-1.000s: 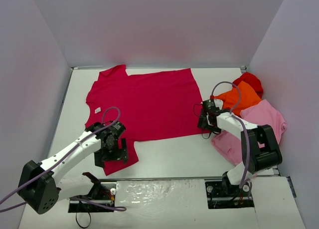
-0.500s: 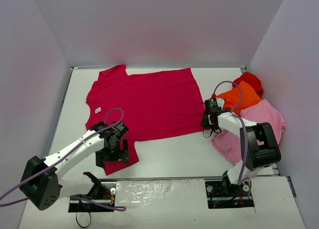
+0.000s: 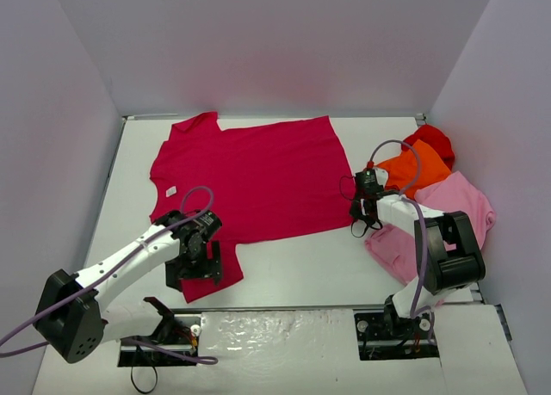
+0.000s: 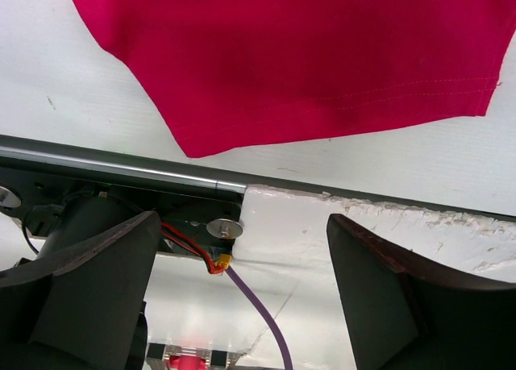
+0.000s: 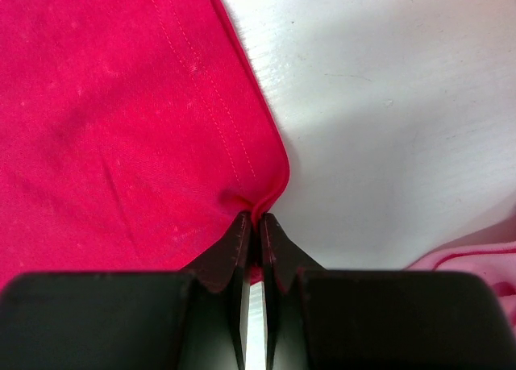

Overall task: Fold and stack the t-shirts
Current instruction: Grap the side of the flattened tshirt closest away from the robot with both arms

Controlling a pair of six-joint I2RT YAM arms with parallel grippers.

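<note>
The flat white table (image 3: pixel 293 270) is closed in by pale walls on its left, far and right sides. Spread flat over its far-left part lies the soft crimson-magenta cloth t-shirt (image 3: pixel 250 175), collar to the left and hem to the right. Its near sleeve reaches toward the near edge and is partly hidden under the left arm's wrist.

Three more shirts are heaped against the right wall. The soft light pink cloth t-shirt (image 3: pixel 463 207) lies nearest, with its near-left part covered by the right arm. The crumpled orange cloth t-shirt (image 3: pixel 420 169) rests on its far end. The bright red cloth t-shirt (image 3: pixel 432 139) is farthest and mostly buried behind the orange one, so its shape cannot be made out.

The left claw (image 3: pixel 196 271) hangs over the crimson shirt's near sleeve, fingers spread wide with nothing between them. They do not touch the cloth. Its wrist view shows only the sleeve's corner, the rest cut off at the frame, and a grey metal rail (image 4: pixel 121 167) along the table's near edge.

The right claw (image 3: pixel 358 214) sits between the crimson shirt and the heap. It is pinched fully closed on the shirt's near-right hem corner, and the cloth puckers at the fingertips (image 5: pixel 242 237).

A thin purple cable (image 3: pixel 389 145) loops from that arm across the orange shirt. A small white label (image 3: pixel 170 189) lies on the crimson shirt beside the collar, too small to read.
</note>
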